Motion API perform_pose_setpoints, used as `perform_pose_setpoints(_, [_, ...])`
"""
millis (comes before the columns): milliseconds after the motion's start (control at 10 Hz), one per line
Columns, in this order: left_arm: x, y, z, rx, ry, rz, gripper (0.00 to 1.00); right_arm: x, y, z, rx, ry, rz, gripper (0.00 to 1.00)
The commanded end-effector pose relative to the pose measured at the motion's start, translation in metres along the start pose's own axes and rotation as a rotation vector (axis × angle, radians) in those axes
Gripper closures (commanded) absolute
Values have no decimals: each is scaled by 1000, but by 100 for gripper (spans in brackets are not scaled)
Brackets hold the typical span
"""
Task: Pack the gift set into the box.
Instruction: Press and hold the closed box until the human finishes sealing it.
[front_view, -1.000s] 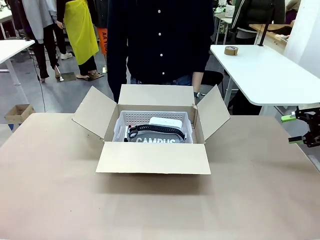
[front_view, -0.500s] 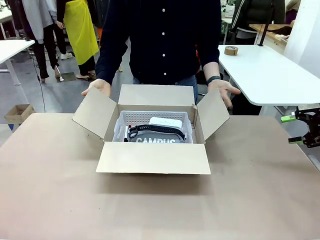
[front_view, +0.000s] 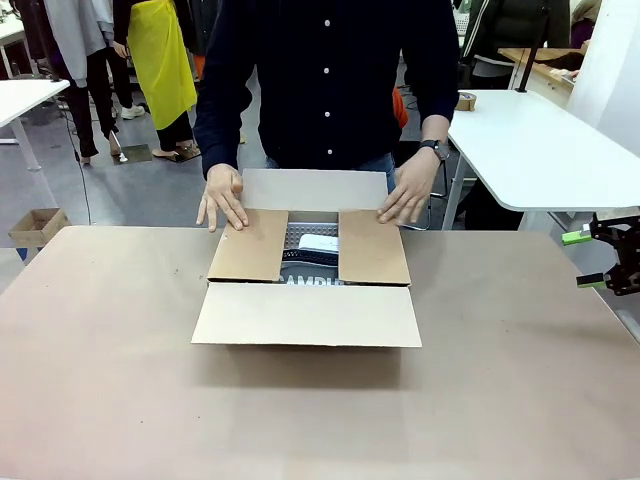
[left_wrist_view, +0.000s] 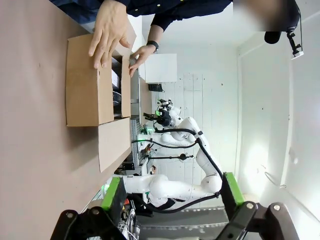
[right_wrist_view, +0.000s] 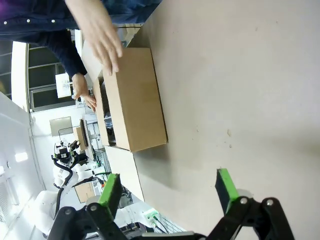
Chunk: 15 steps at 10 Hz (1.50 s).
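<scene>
The brown cardboard box (front_view: 306, 312) stands mid-table with its two side flaps folded down flat by the person's hands (front_view: 221, 196). Through the gap between the flaps I see a strip of the white basket with the white pack (front_view: 318, 242) and part of the grey CAMPUS pouch inside. The near flap lies open toward me; the far flap stands up. The box also appears in the left wrist view (left_wrist_view: 90, 82) and the right wrist view (right_wrist_view: 135, 100). My right gripper (front_view: 588, 258) hangs open at the table's right edge, empty (right_wrist_view: 170, 187). My left gripper (left_wrist_view: 172, 192) is open and empty.
The person stands at the far side, leaning over the box. A white table (front_view: 535, 145) with a tape roll (front_view: 465, 100) stands at the back right. A tiny cardboard box (front_view: 35, 226) sits on the floor at left. The tabletop (front_view: 300, 420) around the carton is bare.
The person's hands came in and folded both side flaps down over the basket. My right gripper has stayed in place.
</scene>
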<state>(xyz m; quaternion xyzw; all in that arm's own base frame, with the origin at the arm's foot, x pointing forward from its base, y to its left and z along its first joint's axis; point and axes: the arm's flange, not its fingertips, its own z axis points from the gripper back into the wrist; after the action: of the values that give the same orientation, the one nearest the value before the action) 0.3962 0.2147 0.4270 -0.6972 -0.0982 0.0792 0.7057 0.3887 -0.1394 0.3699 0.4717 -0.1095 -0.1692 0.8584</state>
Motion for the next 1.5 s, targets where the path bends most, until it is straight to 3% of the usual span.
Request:
perform_pose_setpoints(0, [-4, -1, -1, 5, -2, 2, 0, -1, 1, 1, -2, 1, -8, 0])
perform_pose_setpoints(1400, [-4, -1, -1, 5, -2, 2, 0, -1, 1, 1, -2, 1, -8, 0])
